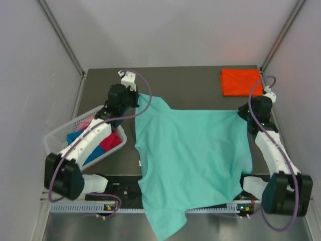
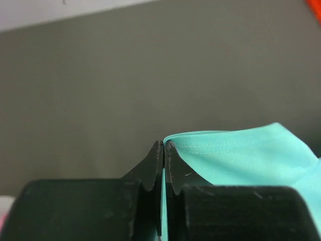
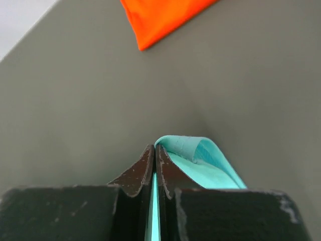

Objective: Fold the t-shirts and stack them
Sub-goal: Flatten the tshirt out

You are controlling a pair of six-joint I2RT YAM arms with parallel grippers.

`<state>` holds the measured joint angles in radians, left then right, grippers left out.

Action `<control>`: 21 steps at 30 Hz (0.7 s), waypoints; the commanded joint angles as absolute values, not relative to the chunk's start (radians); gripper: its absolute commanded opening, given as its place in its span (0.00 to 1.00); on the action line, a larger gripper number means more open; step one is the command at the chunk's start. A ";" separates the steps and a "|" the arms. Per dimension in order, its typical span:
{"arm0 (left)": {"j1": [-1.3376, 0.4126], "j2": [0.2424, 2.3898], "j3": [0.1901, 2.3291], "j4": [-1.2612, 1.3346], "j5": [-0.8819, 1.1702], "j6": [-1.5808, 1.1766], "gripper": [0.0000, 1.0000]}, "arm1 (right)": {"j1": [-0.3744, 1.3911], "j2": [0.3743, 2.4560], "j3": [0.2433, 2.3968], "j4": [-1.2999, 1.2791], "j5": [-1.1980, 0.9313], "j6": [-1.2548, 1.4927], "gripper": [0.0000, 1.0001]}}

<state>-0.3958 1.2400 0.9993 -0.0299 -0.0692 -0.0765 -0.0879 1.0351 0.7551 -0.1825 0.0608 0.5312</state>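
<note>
Teal t-shirt is held up spread over the table, sleeve hanging off the near edge; left, a white basket holds bundled shirts (red, blue, pink); left gripper and right gripper each clamp a far corner; folded orange t-shirt rests far right.

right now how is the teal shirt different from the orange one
The teal t-shirt is held up spread open, one end hanging over the near edge; the orange t-shirt is folded into a rectangle at the far right corner. The left pincer and right pincer pinch the teal one; the orange one is untouched. Both are plain cloth.
</note>
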 commanded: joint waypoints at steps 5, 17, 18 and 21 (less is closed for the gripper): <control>-0.259 1.629 1.230 0.216 0.095 -0.087 0.00 | -0.100 1.533 0.935 0.340 -0.087 0.675 0.00; -0.210 2.074 1.690 0.146 0.161 -0.038 0.00 | -0.095 1.980 1.356 0.267 -0.222 0.690 0.00; -0.209 2.083 1.707 0.146 0.140 -0.031 0.00 | -0.095 1.996 1.383 0.246 -0.230 0.684 0.00; -0.193 2.105 1.718 0.167 0.123 -0.040 0.00 | -0.087 2.034 1.433 0.238 -0.268 0.655 0.00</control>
